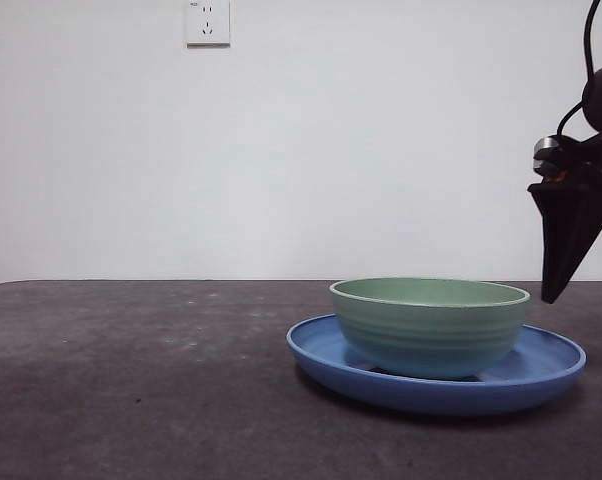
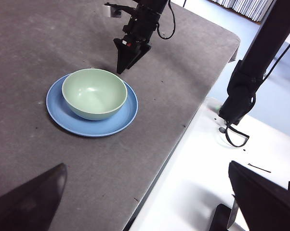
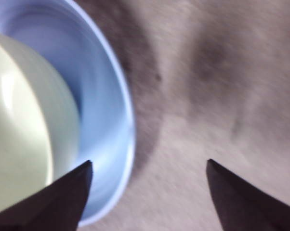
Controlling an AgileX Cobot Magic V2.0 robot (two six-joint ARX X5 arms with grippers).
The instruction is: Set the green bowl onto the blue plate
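The green bowl (image 1: 431,325) sits upright inside the blue plate (image 1: 541,375), right of the table's middle in the front view. Nothing grips either one. My right gripper (image 1: 553,290) hangs at the plate's right rim, pointing down, a little above the table. Its own view shows the jaws open (image 3: 149,162) over the plate's rim, with the bowl (image 3: 19,120) beside one jaw. My left gripper (image 2: 147,166) is open and far back; its view looks down on the bowl (image 2: 94,91), the plate (image 2: 63,120) and the right gripper (image 2: 121,70).
The dark grey table top ends at an edge (image 2: 183,130), with a white surface beyond it. A black arm base (image 2: 241,91) stands off the table there. A wall socket (image 1: 208,22) is on the white wall behind.
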